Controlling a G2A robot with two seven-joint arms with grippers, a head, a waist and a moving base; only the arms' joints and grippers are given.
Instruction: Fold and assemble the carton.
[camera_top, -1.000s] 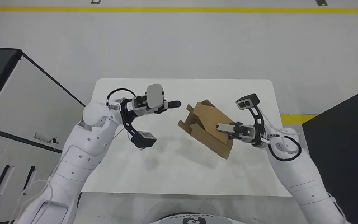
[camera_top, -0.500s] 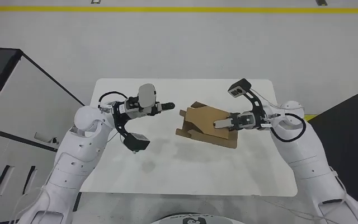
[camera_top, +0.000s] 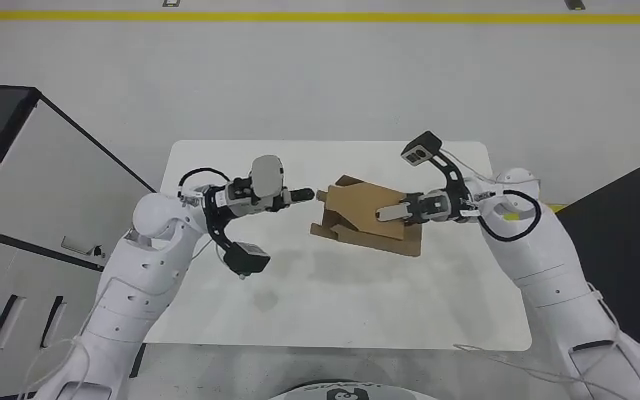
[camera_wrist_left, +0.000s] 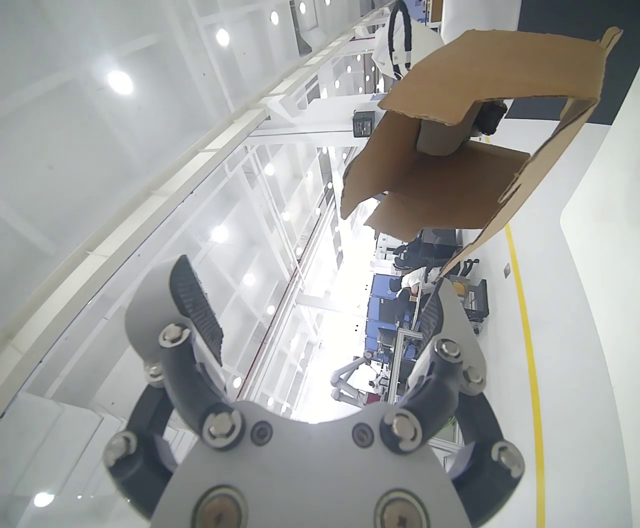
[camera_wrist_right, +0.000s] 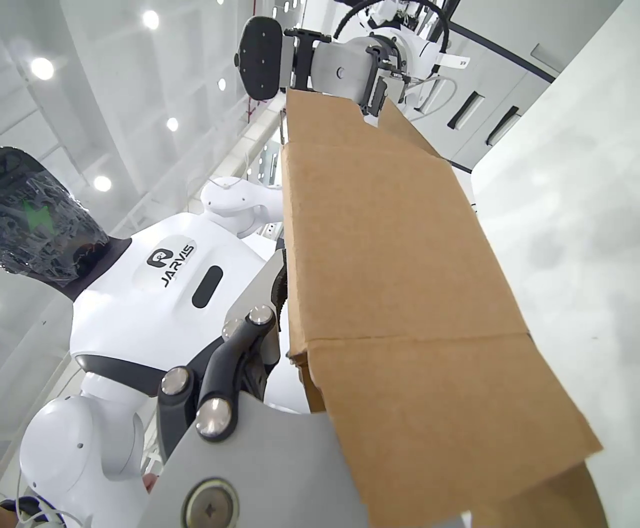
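Two end effectors meet at one carton (camera_top: 352, 208), which is near the middle of the table (camera_top: 300, 300), between the arms. Much of the grip is hidden. The right end effector (camera_top: 386, 213) lies along the carton's top panel and is clamped on it. In the right wrist view a dark finger (camera_wrist_right: 278, 292) presses one face of the board, and the board itself covers its partner. The left wrist view shows a pale grey finger tucked inside the carton under that panel. We cannot tell whether the carton's lowest flap rests on the table or hangs just above it.

The left end effector (camera_wrist_left: 310, 275) stands at the carton's end nearer the left arm, its fingers spread wide apart and holding nothing. A thin flap edge runs down to the tip of one finger, and we cannot tell whether they touch. In the right wrist view the carton's far edge covers part of that end effector, leaving one oval black pad clear above it.

The carton is plain brown corrugated board, matte, with scored fold lines and slightly ragged cut edges. It is half opened into a slanted sleeve, with flaps splayed at the open end. The left fingers carry ribbed black pads (camera_wrist_left: 196, 306) on grey metal links held by round-headed screws. The table is white and smooth, with rounded corners.
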